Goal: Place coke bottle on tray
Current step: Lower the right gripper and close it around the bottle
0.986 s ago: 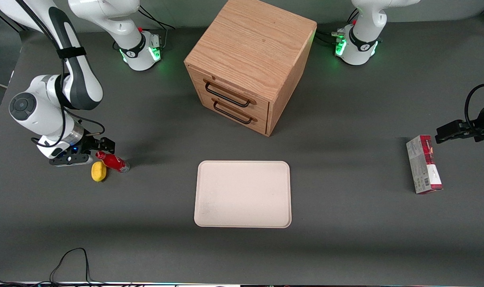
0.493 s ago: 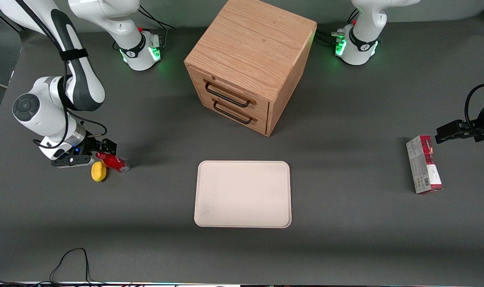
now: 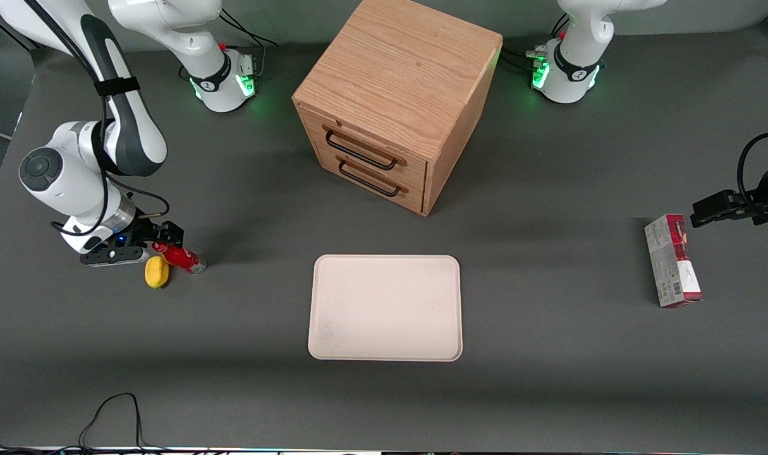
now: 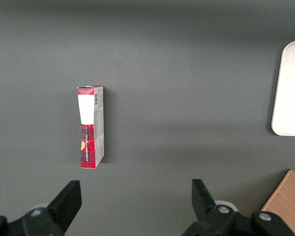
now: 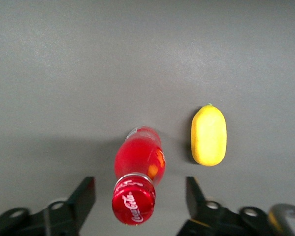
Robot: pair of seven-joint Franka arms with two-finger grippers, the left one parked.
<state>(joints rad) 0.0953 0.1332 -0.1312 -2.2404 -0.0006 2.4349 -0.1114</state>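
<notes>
A: Where's the coke bottle (image 5: 136, 173)?

B: Standing upright on the surface (image 3: 263, 392), working arm's end, lemon (image 5: 209, 135) just beside it. Tray (image 3: 385, 308) well apart.

A: Hand (image 5: 140, 199)?

B: Fingers spread wide, holding nothing, one either side of the cap, which sits between them. Probably not touching yet; hard to tell. Long axis points up at the wrist.
</notes>
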